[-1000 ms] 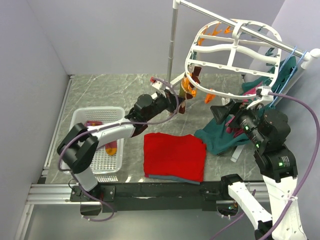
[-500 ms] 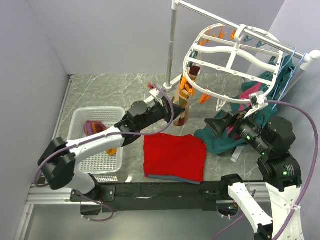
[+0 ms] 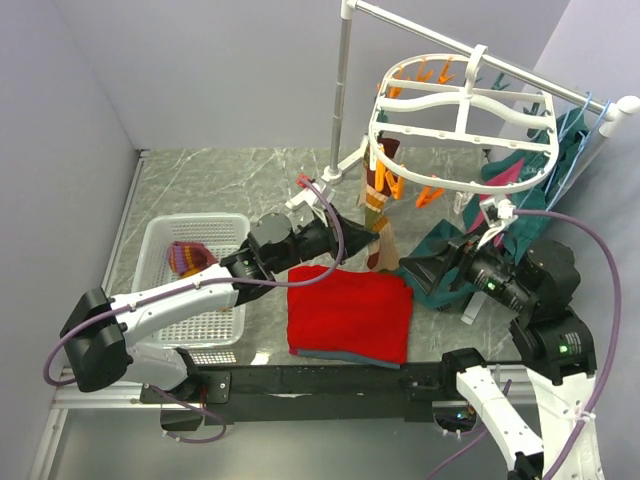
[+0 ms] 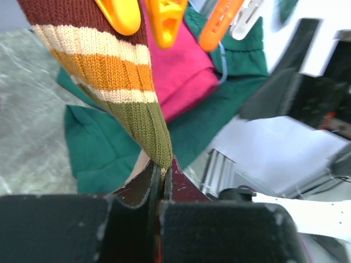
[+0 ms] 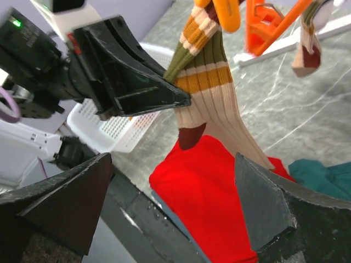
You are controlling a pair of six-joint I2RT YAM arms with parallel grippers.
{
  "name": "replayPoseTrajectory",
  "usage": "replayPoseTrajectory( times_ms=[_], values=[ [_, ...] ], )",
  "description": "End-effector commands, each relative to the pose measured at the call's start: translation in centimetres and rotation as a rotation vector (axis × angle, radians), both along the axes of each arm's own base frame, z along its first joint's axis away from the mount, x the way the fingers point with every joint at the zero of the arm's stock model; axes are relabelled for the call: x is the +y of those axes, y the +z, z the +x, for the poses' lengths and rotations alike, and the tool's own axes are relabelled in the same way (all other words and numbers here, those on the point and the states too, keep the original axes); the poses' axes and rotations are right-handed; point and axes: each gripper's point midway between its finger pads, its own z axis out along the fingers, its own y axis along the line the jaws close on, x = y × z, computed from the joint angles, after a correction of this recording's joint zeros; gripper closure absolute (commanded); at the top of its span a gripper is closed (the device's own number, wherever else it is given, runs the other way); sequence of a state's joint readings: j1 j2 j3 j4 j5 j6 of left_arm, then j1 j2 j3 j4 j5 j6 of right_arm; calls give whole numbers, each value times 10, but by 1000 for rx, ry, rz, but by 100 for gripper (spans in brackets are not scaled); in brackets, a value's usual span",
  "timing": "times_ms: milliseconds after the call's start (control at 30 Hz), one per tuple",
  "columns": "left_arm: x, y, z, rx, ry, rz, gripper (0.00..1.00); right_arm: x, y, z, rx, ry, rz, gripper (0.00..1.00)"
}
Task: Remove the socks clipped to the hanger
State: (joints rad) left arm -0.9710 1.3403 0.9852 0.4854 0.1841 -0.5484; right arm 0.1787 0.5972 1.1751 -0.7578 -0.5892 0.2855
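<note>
White basket (image 3: 160, 235) at the worktop's left side holds one maroon sock (image 3: 187, 257). Left gripper (image 4: 159, 178) is clamped on the olive band of the striped sock (image 4: 109, 71). Over the last second it has drawn back toward the near edge, so the sock now runs taut on a slant. Orange peg (image 4: 118, 13) still bites the sock's top. Hanger (image 3: 465, 105) has swung from steeply tilted to nearly level. Judgement: pull under way, sock not yet free. Right gripper (image 5: 174, 158) is spread wide and empty, toward the right edge.
</note>
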Motion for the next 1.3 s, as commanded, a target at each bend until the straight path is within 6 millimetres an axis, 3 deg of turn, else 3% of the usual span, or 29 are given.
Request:
replayPoseTrajectory(
  times_ms=[0, 133, 333, 533, 633, 767, 933, 1033, 1133, 1167, 1267],
  values=[
    [-6, 28, -24, 7, -93, -60, 99, 12, -9, 7, 6, 70, 20, 1],
    [-16, 29, -32, 33, -143, -62, 99, 20, -29, 17, 38, 105, 58, 2],
    [-23, 29, -38, 61, -166, -78, 99, 30, -26, 21, 21, 134, 144, 6],
    [-26, 29, -35, 93, -154, -72, 98, 41, -45, 25, 76, 163, 120, 18],
    [-28, 30, -32, 108, -145, -67, 98, 59, -54, 19, 101, 230, 109, 20],
    [-29, 32, -32, 116, -151, -75, 97, 68, -68, 28, 110, 166, 55, 21],
    [-27, 32, -33, 117, -146, -66, 96, 62, -80, 42, 122, 70, 46, 44],
    [-24, 31, -36, 120, -154, -58, 89, 56, -79, 47, 103, 19, 64, 72],
    [-24, 32, -41, 106, -182, -44, 65, 55, -79, 48, 94, 11, 76, 99],
    [-23, 30, -41, 106, -175, -30, 53, 55, -79, 48, 96, 9, 76, 100],
    [-13, 33, -34, 81, -140, -27, 33, 54, -81, 46, 97, 15, 68, 100]
  ],
)
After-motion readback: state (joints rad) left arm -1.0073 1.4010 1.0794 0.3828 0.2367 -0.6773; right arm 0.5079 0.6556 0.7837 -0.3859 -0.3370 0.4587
